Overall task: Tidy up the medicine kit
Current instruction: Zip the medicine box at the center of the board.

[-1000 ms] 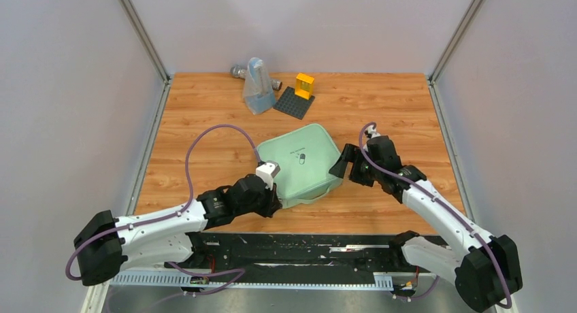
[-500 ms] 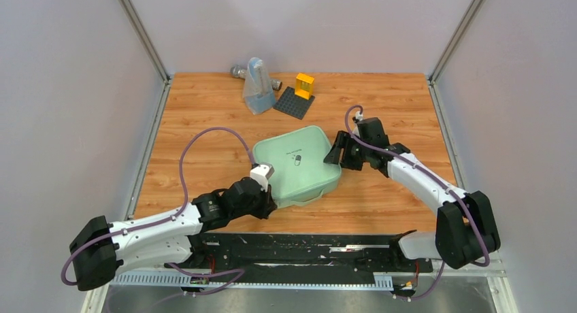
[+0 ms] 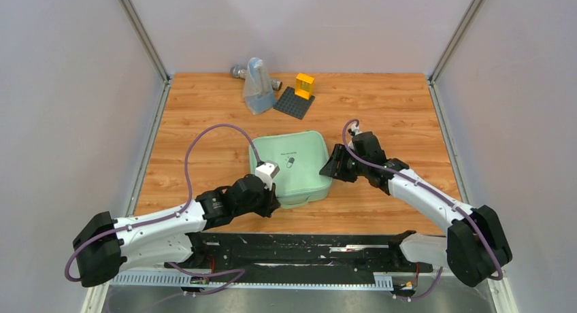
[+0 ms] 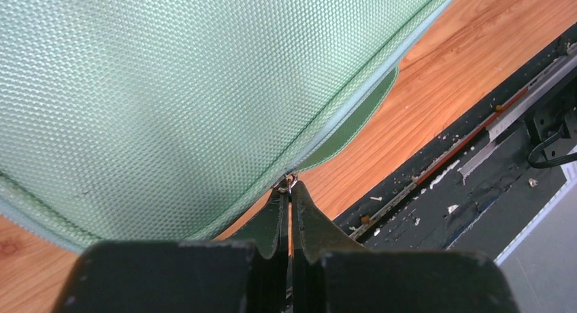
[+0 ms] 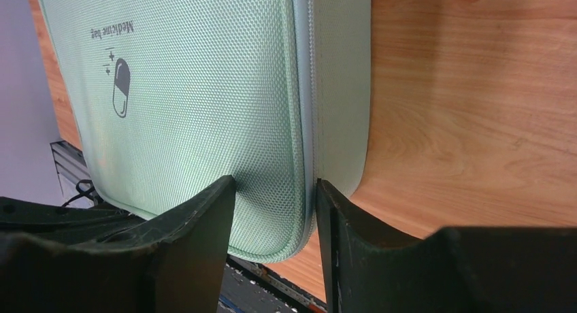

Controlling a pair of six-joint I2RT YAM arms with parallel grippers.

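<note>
The medicine kit point(image 3: 292, 165) is a mint-green zipped fabric case with a dark pill logo, lying flat mid-table. My left gripper point(image 3: 272, 203) is at its near-left corner. In the left wrist view the left gripper point(image 4: 291, 188) is shut on the small metal zipper pull point(image 4: 292, 182) at the kit's point(image 4: 170, 88) seam. My right gripper point(image 3: 331, 167) is at the kit's right edge. In the right wrist view the right gripper point(image 5: 275, 187) is open. One finger lies over the lid and the other sits at the zip seam of the kit point(image 5: 204, 88).
A translucent bluish pouch point(image 3: 256, 88) stands at the back, with a metal object point(image 3: 238, 71) behind it. A dark grey studded baseplate point(image 3: 294, 103) beside it carries a yellow piece point(image 3: 304, 86). A black rail point(image 3: 306, 248) runs along the table's near edge.
The kit has turned squarer to the table and shifted left. My right gripper has come in from the right to straddle its right edge. My left gripper stays on the zipper pull.
</note>
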